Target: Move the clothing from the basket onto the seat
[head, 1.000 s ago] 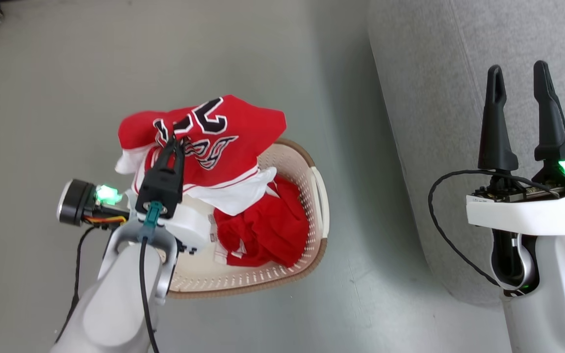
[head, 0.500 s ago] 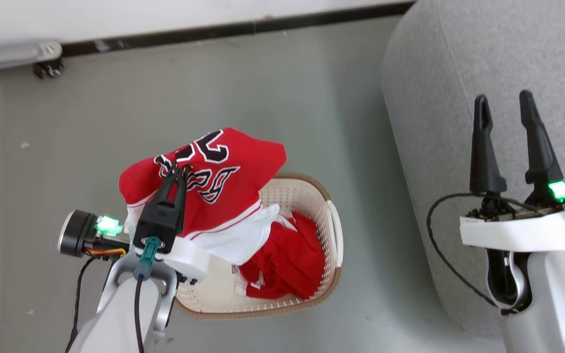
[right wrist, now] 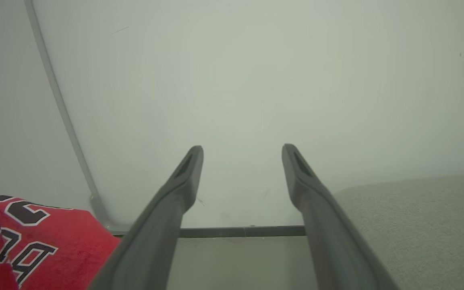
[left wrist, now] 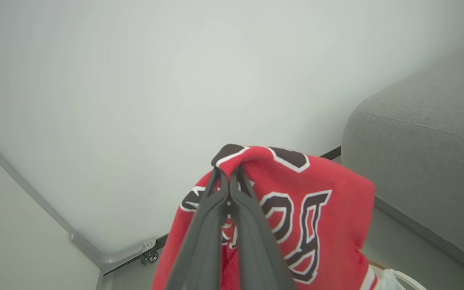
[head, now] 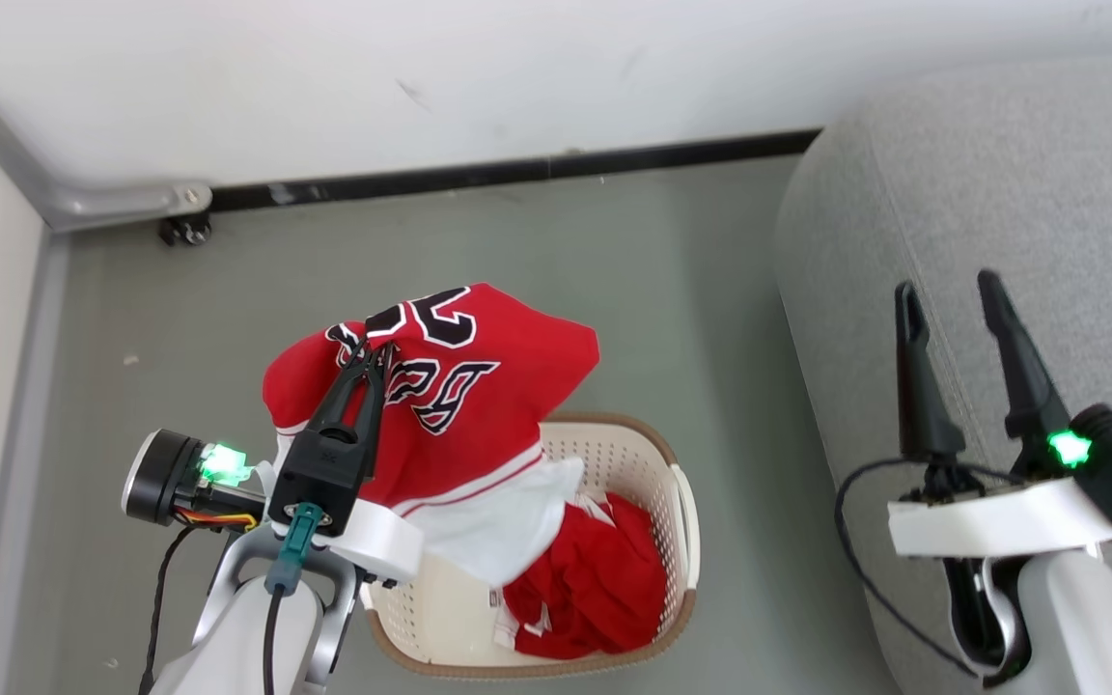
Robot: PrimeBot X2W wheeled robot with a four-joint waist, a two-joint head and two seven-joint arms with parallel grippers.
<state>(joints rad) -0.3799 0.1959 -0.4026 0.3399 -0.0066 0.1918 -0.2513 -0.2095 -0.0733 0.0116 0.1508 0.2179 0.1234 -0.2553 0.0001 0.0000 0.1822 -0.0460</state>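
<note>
My left gripper (head: 375, 349) is shut on a fold of the red number jersey (head: 479, 386), which hangs lifted above the cream basket (head: 681, 526), its white hem trailing into it. In the left wrist view the closed fingertips (left wrist: 228, 174) pinch the jersey (left wrist: 320, 209). A plainer red garment (head: 604, 584) lies crumpled in the basket's right side. The grey seat (head: 1019, 212) rises at the right. My right gripper (head: 948, 290) stands open over the seat's edge, nothing between its fingers (right wrist: 187, 169); the jersey (right wrist: 42, 237) shows at the lower left of the right wrist view.
A white wall with a black skirting strip (head: 517, 174) runs behind. A metal frame with a caster (head: 180, 230) sits at the far left corner. Grey floor (head: 672, 280) lies between basket and seat.
The head camera has tilted up, bringing the wall and skirting into view. The left gripper keeps its grip on the jersey, which hangs higher above the basket. The right gripper stays open.
</note>
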